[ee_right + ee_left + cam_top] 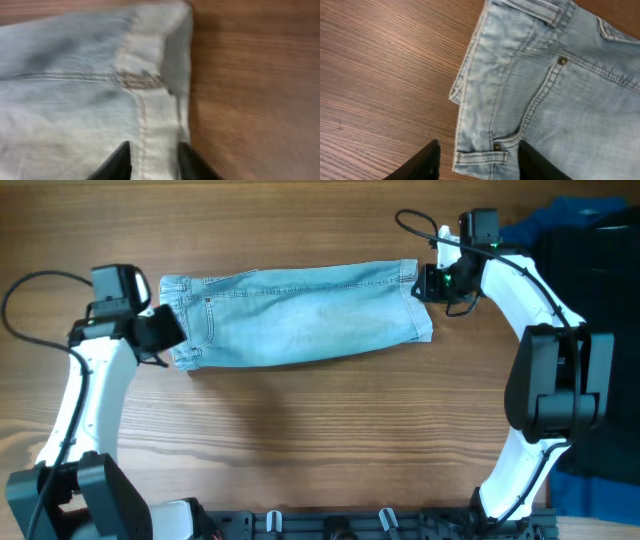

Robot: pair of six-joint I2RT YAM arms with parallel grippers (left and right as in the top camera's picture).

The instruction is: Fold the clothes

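The pale light-blue denim shorts [300, 315] lie flat on the wooden table, folded lengthwise, with the waistband at the left and the cuffed hems at the right. My left gripper [165, 330] is open at the waistband end. In the left wrist view its fingers [480, 162] straddle the waistband corner with a belt loop and rivet of the shorts [560, 100]. My right gripper [425, 283] is at the hem end. In the blurred right wrist view its fingers [155, 160] are apart over the cuffed hem of the shorts [65, 100], beside the seam.
A large black garment [590, 250] and a royal-blue garment [530, 225] lie at the table's right edge behind the right arm. More blue cloth [600, 495] shows at the bottom right. Bare wooden table [300, 430] lies in front of the shorts.
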